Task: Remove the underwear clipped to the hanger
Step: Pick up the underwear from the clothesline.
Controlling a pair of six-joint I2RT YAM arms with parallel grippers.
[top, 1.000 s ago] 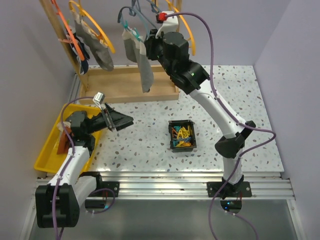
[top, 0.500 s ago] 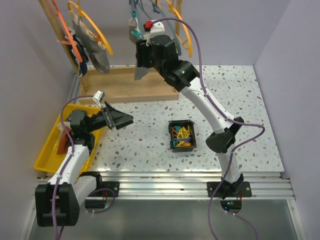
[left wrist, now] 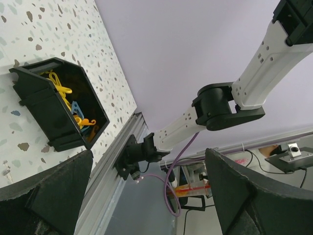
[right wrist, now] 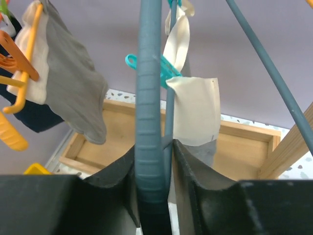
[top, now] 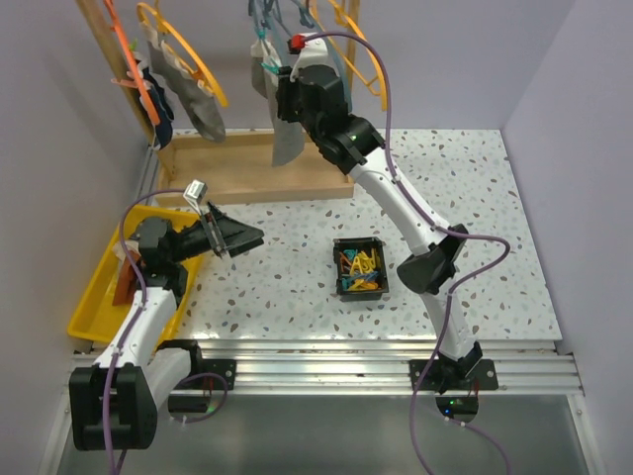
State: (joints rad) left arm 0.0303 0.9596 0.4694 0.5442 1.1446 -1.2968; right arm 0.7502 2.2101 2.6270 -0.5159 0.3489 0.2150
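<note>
My right gripper [top: 280, 99] is raised at the back and shut on the teal-blue hanger [right wrist: 149, 107], its fingers [right wrist: 193, 171] pressed on the ribbed bar. A grey brief [top: 286, 139] with light trim [right wrist: 193, 115] hangs from that hanger by a teal clip [right wrist: 161, 66]. More grey and navy underwear [top: 188, 94] hangs from orange hangers [top: 193, 61] at the back left, also in the right wrist view [right wrist: 73, 93]. My left gripper [top: 242, 237] is open and empty, well above the table beside the yellow tray [top: 94, 287].
A wooden rack base [top: 247, 178] stands at the back, with wooden uprights [top: 99, 40]. A black bin [top: 360, 267] holding colourful clips sits mid-table, also in the left wrist view [left wrist: 54, 112]. A rust-brown cloth [top: 124, 282] lies in the yellow tray.
My right arm has come down a little with the hanger, and the grey brief has moved with it. The left arm has not moved.
</note>
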